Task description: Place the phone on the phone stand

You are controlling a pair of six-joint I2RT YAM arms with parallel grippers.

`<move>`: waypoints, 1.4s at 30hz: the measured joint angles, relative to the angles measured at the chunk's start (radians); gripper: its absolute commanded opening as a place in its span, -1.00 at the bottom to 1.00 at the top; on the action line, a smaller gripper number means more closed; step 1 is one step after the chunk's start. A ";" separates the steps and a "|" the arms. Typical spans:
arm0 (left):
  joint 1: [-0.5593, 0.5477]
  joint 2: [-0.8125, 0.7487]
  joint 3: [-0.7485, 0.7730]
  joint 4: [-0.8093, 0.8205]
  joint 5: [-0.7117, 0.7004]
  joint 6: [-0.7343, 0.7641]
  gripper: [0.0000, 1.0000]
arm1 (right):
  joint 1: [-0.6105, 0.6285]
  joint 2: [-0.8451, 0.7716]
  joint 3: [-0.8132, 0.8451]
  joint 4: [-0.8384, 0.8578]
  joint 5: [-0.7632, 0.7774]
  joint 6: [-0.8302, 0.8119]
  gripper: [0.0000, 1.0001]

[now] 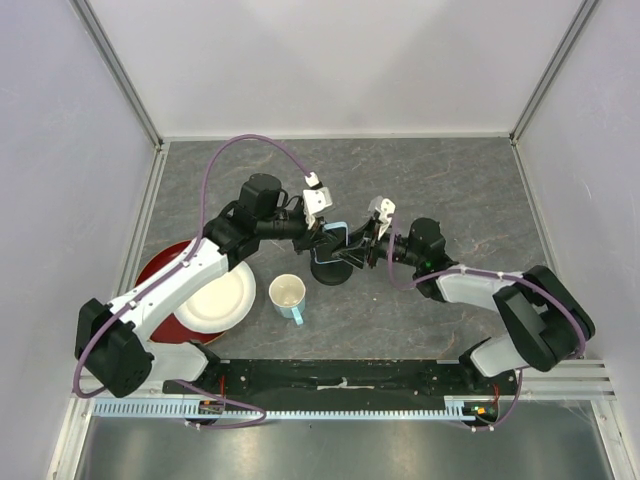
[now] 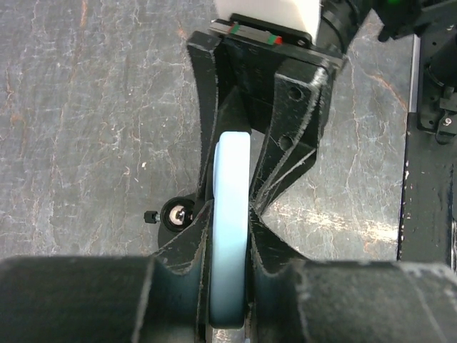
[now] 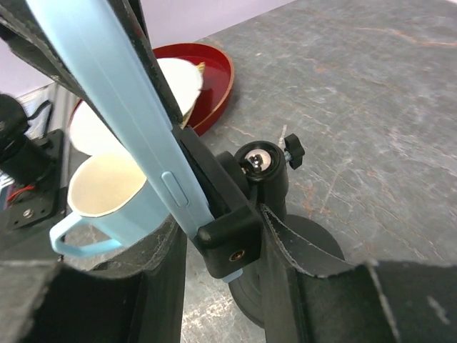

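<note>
The phone (image 1: 336,234), with its light blue case, stands on edge over the phone stand (image 1: 330,272). In the right wrist view the phone (image 3: 121,93) slants down into the stand's black clamp holder (image 3: 232,243), just below the ball joint (image 3: 264,164). My left gripper (image 1: 320,238) is shut on the phone's edge (image 2: 232,214) from the left. My right gripper (image 1: 360,250) comes from the right. Its fingers (image 3: 321,286) close around the holder and the phone's lower end. The stand's ball joint also shows in the left wrist view (image 2: 177,213).
A light blue cup (image 1: 288,296) stands just in front left of the stand, and close under the phone in the right wrist view (image 3: 107,193). A white plate (image 1: 215,300) lies on a red plate (image 1: 160,265) at the left. The black rail (image 1: 340,378) runs along the near edge.
</note>
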 measured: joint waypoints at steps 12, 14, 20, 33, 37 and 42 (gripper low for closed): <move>-0.040 0.040 0.024 0.021 0.003 -0.022 -0.95 | 0.347 -0.253 -0.204 -0.009 0.867 -0.101 -1.00; -0.040 0.040 0.024 0.021 0.003 -0.022 -0.95 | 0.373 -0.253 -0.203 -0.010 0.924 -0.114 -0.85; -0.041 0.043 0.024 0.031 0.006 -0.022 -0.95 | 0.310 -0.305 -0.188 -0.111 0.824 -0.127 0.75; -0.039 0.060 0.025 0.069 -0.004 -0.045 -0.95 | 0.023 -0.466 -0.166 -0.187 0.275 -0.077 0.80; -0.039 0.060 0.025 0.067 0.006 -0.045 -0.95 | -0.018 -0.385 -0.129 -0.190 0.146 -0.059 0.74; -0.034 0.059 0.023 0.064 0.041 -0.042 -0.96 | -0.047 -0.291 -0.097 -0.184 0.048 -0.057 0.64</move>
